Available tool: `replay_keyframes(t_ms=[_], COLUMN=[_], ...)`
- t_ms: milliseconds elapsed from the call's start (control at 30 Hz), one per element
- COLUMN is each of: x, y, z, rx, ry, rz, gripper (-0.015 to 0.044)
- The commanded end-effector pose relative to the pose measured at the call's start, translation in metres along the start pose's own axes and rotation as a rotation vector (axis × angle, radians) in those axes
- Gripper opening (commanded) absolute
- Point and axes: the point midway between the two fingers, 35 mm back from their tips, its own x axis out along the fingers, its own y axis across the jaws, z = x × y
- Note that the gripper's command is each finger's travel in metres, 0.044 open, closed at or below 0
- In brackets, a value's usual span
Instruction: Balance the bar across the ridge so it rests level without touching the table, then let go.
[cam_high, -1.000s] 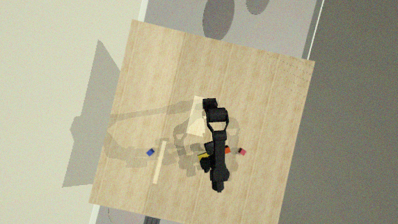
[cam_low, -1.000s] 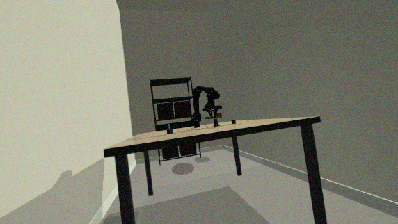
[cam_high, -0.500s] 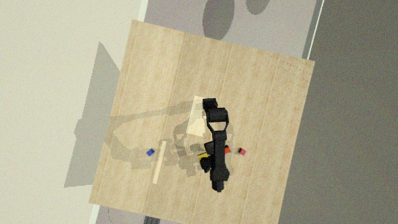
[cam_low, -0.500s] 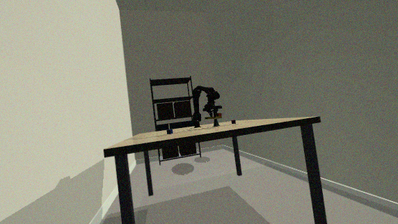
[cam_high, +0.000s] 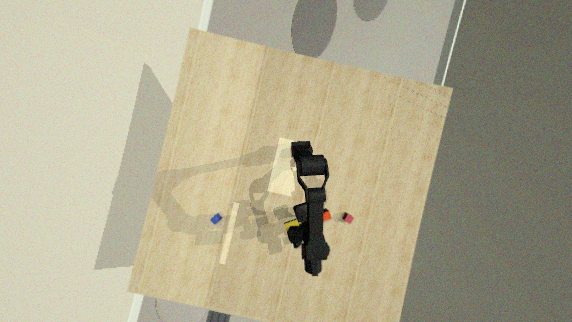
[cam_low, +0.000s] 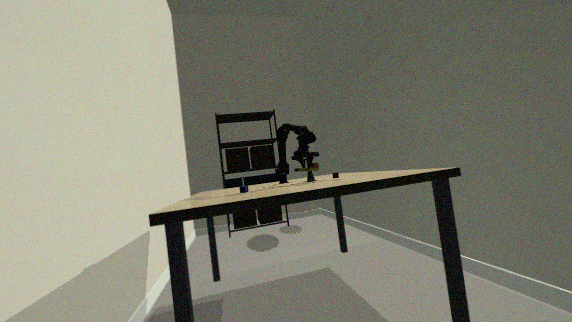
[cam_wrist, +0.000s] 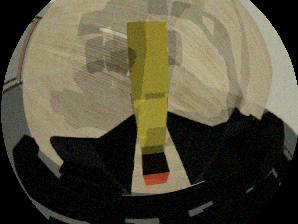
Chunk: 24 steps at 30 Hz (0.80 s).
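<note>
With the gripper (cam_high: 299, 223) (cam_low: 306, 166) (cam_wrist: 150, 116), clamped on the yellow bar (cam_high: 292, 224) (cam_low: 302, 170) (cam_wrist: 150, 75), near the centre of the exterior view. Held above the table (cam_high: 350, 150) (cam_low: 380, 179) (cam_wrist: 55, 60), nearly level, right over the dark ridge (cam_low: 310, 177); cannot tell whether touching it. At the bar's right end in that view, and at its lower end in the wrist view, an orange block (cam_high: 327, 215) (cam_low: 315, 165) (cam_wrist: 156, 178). In the top view, just right of that, a pink block (cam_high: 349, 218) (cam_low: 335, 175); well off to the left, a blue block (cam_high: 216, 218) (cam_low: 244, 189), with a pale strip (cam_high: 230, 232) near it, lower centre-left.
</note>
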Motion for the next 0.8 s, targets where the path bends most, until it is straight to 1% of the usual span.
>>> replay_keyframes(t_ms=[0, 767], x=[0.0007, 0.0027], y=[0.0002, 0.0003], z=[0.0002, 0.0001], rx=[-0.003, -0.003], ry=[-0.002, -0.002], rz=[0.001, 0.001], gripper=[0.0, 0.0])
